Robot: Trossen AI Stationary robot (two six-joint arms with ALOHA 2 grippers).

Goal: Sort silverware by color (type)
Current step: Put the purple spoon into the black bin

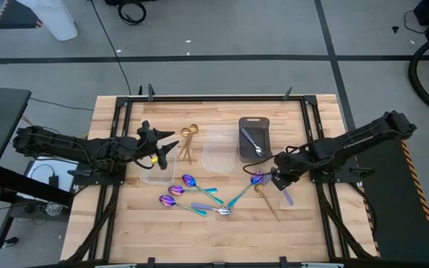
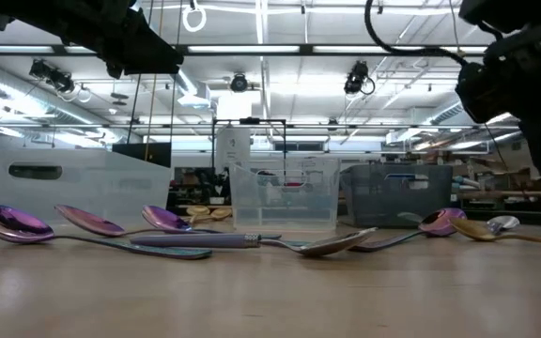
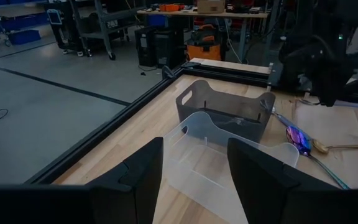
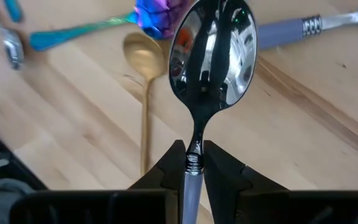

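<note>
High view: your right gripper (image 1: pixel 280 181) sits over the wooden table (image 1: pixel 125 223); the left gripper (image 1: pixel 171 146) is spread. Right wrist view: the fingers pinch a mirror-bright silver spoon (image 4: pixel 214 56) by its neck above the boards.

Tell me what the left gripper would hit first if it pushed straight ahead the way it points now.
Most likely the clear container: the left gripper, fingers open, points straight at its near wall. The dark grey tray sits just behind it. How far off the wall is cannot be judged.
</note>
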